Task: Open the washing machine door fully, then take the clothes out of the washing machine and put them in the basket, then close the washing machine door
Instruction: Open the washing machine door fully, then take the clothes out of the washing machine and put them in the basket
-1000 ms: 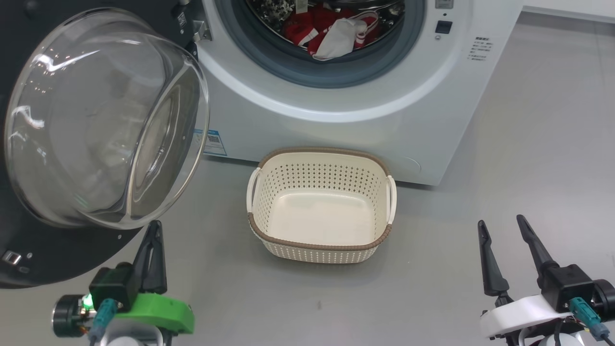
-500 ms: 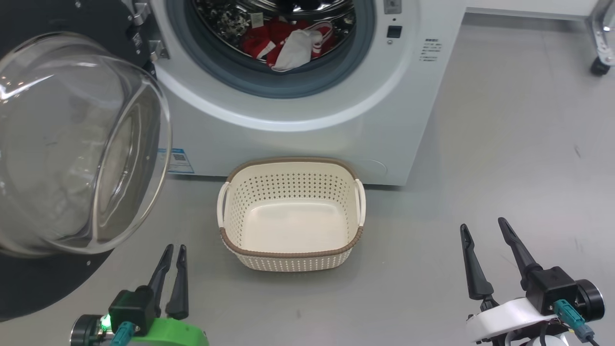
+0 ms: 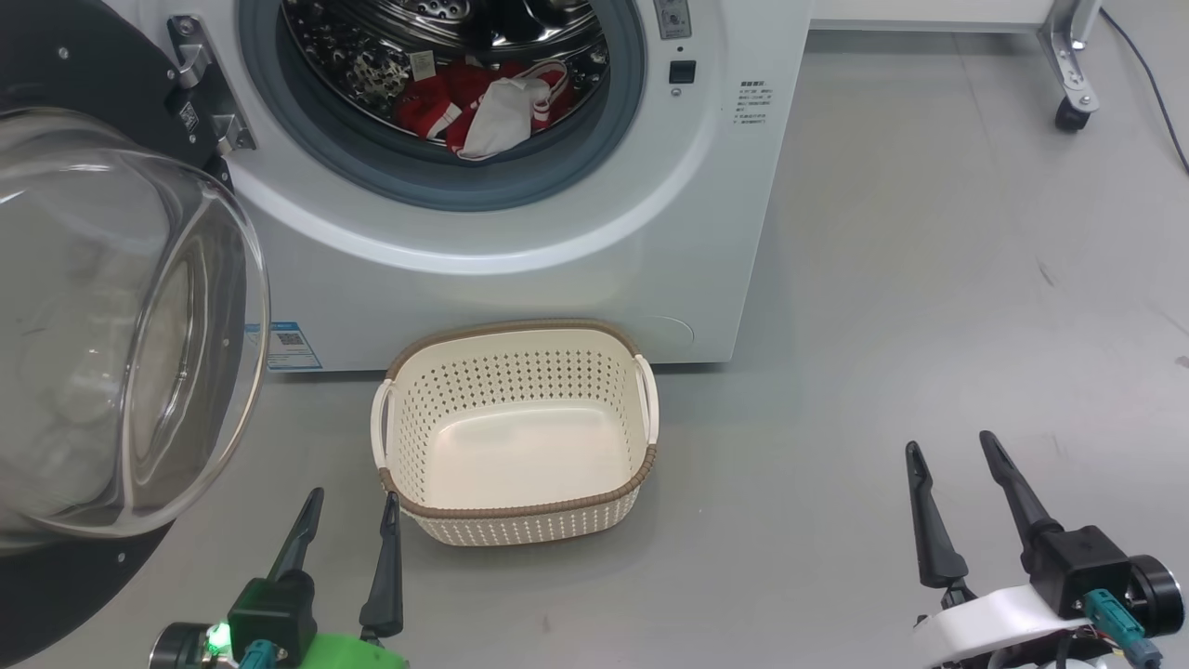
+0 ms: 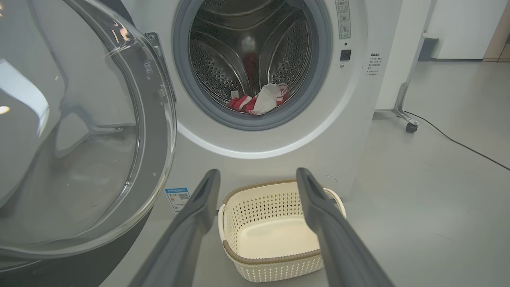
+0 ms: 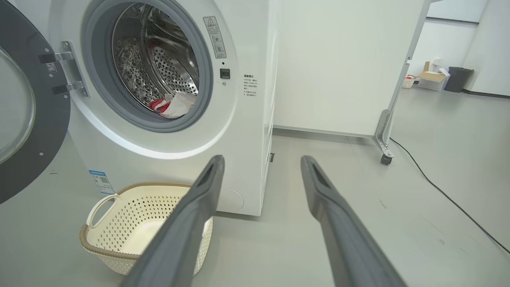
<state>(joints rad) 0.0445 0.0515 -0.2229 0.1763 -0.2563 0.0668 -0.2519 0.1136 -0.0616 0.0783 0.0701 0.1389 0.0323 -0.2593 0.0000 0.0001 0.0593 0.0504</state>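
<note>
Wide-open door (image 3: 111, 325); left gripper (image 3: 356, 497) newly parted.
The washing machine (image 3: 520, 232) gapes, the basket (image 3: 520, 327) sits empty before it, clothes (image 3: 464, 107) lie in the drum; the right gripper (image 3: 949, 442) stands apart too, so unloading can likely begin.

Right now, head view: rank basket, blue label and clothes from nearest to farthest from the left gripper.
1. basket, just right of the left gripper.
2. blue label, low on the washing machine front, ahead.
3. clothes, farthest, up inside the drum.
</note>
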